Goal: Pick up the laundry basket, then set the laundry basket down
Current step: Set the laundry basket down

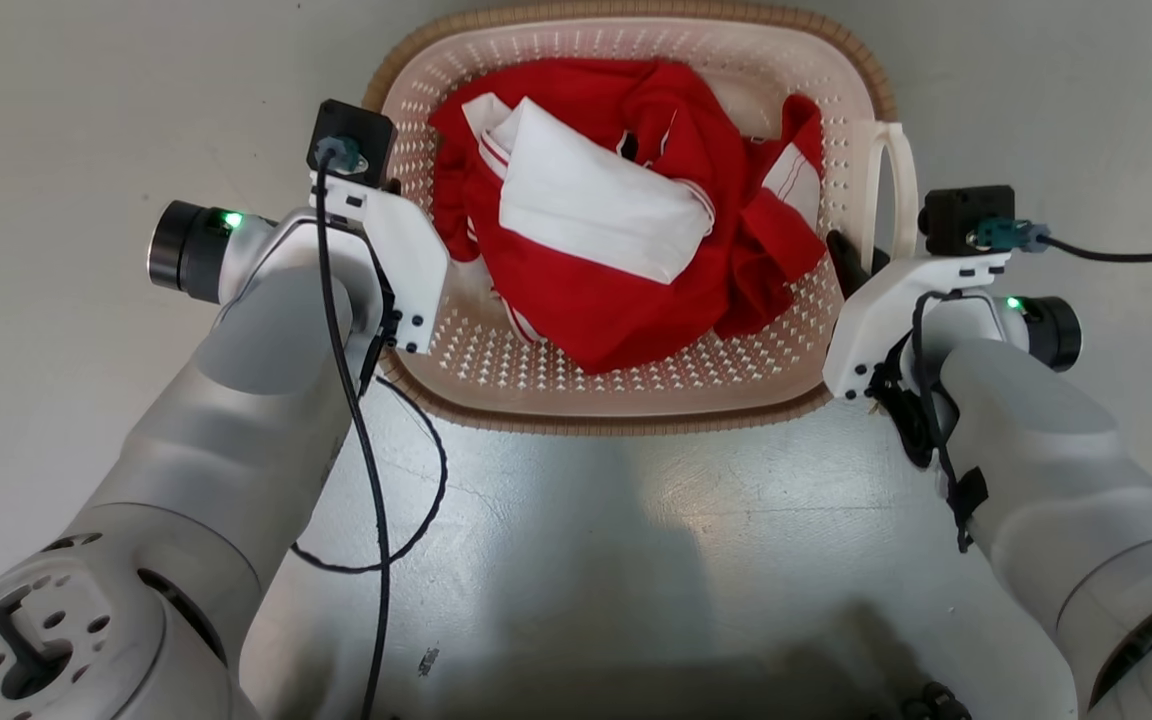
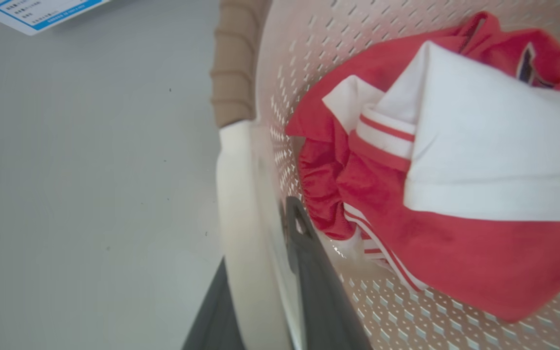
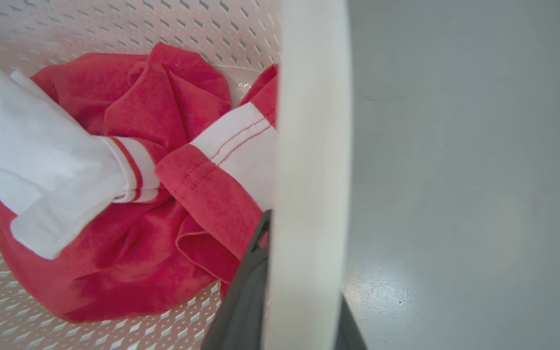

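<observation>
1. The laundry basket sits at the head view's upper centre, with its long axis across the frame.
2. Left gripper and right gripper each clamp a white side handle, one at each end.

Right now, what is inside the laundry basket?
A crumpled red and white garment lies in the laundry basket. Anything beneath the cloth is covered; bare perforated floor shows around it.
</observation>
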`<state>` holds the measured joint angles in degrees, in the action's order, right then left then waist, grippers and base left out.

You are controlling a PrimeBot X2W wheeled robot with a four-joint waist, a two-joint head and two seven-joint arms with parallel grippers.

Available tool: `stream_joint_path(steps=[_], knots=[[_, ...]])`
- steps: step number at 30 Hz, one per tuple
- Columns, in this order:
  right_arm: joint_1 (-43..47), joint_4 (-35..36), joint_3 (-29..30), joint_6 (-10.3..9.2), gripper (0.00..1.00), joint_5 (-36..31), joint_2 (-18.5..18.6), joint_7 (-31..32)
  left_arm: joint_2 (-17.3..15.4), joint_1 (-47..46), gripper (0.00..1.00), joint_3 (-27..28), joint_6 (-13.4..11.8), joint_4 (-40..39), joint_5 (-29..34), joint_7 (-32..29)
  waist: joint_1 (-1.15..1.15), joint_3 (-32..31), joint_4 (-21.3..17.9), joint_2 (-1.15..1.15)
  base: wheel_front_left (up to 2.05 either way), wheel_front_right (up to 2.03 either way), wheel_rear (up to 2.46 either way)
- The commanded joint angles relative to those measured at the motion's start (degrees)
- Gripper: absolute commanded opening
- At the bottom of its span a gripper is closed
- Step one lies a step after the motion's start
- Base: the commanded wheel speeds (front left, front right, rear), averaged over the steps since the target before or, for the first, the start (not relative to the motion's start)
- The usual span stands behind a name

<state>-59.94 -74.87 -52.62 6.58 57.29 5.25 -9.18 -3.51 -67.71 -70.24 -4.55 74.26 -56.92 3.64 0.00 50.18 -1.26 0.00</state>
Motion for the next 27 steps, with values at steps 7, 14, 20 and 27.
stream_joint_path(steps=[7, 14, 20, 27], knots=[[1.59, 0.92, 3.07, 0.91, 0.00, -4.71, -1.11, -1.13, -0.46, -1.54, 0.00, 0.33, -0.16, -0.36, 0.72, 0.86, 0.00, 0.99, -0.03, 0.00, 0.00, 0.00, 0.00], [2.31, 0.91, 6.09, 0.91, 0.00, -7.83, -1.55, -0.76, -0.55, -2.03, 0.00, 0.20, 0.18, -0.35, 0.76, 1.12, 0.00, 1.52, -0.23, 0.00, 0.00, 0.00, 0.00], [2.70, 0.91, 9.94, 0.91, 0.00, -11.30, -1.90, -0.04, -0.68, -2.35, 0.03, 0.12, 0.00, -0.33, 0.70, 1.26, 0.00, 2.00, -0.31, 0.00, 0.00, 0.00, 0.00], [3.49, 0.91, 14.54, 0.91, 1.00, -15.15, -2.07, 0.84, -0.53, -2.19, 1.00, 0.23, -0.79, -0.32, 0.38, 1.65, 0.00, 2.22, -0.20, 0.00, 0.00, 0.00, 0.00]])
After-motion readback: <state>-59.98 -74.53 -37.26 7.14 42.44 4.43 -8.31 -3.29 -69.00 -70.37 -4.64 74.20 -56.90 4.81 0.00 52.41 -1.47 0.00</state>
